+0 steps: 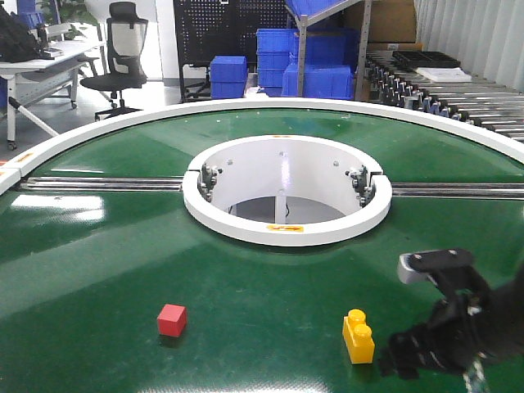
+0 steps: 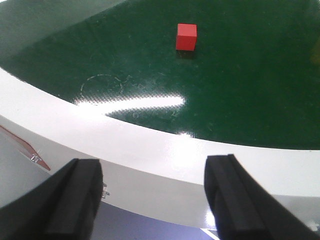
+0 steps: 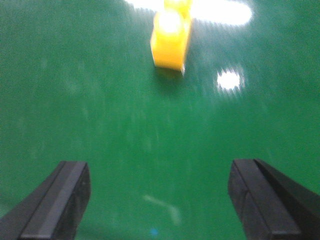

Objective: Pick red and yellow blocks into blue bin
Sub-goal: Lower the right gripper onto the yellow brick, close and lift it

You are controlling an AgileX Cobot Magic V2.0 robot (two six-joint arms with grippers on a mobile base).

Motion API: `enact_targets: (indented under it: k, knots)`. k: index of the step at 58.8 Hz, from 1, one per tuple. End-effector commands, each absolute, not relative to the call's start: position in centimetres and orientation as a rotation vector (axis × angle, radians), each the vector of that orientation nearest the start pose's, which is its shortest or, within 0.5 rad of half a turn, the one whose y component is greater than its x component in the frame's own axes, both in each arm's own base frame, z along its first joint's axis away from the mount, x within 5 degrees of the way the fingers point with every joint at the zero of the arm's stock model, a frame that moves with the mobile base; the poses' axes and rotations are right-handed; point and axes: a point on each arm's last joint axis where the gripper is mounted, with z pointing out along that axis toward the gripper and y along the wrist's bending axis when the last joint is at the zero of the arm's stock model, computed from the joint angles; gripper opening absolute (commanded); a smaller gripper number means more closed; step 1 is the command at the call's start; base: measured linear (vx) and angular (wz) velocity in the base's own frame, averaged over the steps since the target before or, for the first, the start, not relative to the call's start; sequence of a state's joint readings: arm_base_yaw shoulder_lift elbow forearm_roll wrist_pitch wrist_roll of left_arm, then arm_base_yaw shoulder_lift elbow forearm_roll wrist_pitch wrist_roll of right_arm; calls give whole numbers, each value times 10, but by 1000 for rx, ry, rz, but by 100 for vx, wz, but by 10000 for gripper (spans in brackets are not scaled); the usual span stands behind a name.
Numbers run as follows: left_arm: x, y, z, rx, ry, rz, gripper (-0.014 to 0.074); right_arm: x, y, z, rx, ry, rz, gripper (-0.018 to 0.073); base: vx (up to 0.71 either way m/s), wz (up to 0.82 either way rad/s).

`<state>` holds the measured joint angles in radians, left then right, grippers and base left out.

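Green matting (image 1: 98, 262) is covering a round table and catching the ceiling lights. A white outer rim (image 2: 165, 155) is running around it, and a white ring (image 1: 286, 225) is sitting at its centre.

Nearest of all, the left gripper (image 2: 155, 195) is hanging over the outer rim, on the near-left side of the ring. Its black fingers (image 2: 75, 195) are standing wide apart with nothing between them. Beyond it, the red cube (image 2: 186, 37) is lying flat on the green, well apart from the gripper and to the near left of the ring.

The right gripper (image 3: 160, 195) is hovering low over the green, to the near right of the ring. Its jaws are also spread wide and holding nothing. In the front view the right arm (image 1: 458, 327) is showing as a dark mass just beside the yellow brick (image 1: 358, 336). That brick is resting studs up, its long side pointing roughly toward the ring. It is sitting ahead of the open jaws and clear of them. The right wrist view is blurring, so finer detail cannot be told. Cube and brick are lying well apart from each other.

Metal rails (image 1: 98, 183) are running out from the ring to either side. Far behind the ring, blue crates (image 1: 228, 76) are standing stacked on the floor. An office chair (image 1: 123, 49) is sitting to their left, and a roller conveyor (image 1: 458, 90) is stretching away at the right.
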<state>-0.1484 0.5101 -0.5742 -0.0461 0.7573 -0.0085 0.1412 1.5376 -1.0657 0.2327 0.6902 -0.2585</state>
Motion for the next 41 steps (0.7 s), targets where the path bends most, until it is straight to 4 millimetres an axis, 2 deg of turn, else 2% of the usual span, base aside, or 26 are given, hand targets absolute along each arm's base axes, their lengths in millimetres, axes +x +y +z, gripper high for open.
enact_targets:
  k: [1, 8, 20, 31, 41]
  knots:
    - [95, -18, 316, 132, 2085, -165, 555, 333, 61, 271, -329, 2505, 218, 603, 0, 0]
    - [95, -18, 316, 132, 2085, -165, 555, 359, 65, 261, -330, 2522, 219, 601, 0, 0]
    - [96, -18, 316, 133, 2074, -163, 555, 393, 92, 246, -435, 2513, 140, 601, 0, 0]
    - [98, -19, 309, 137, 2075, -159, 555, 421, 92, 233, -202, 2540, 77, 598, 0, 0]
    - [98, -19, 307, 137, 2074, -159, 555, 436, 94, 219, -192, 2543, 61, 589, 0, 0]
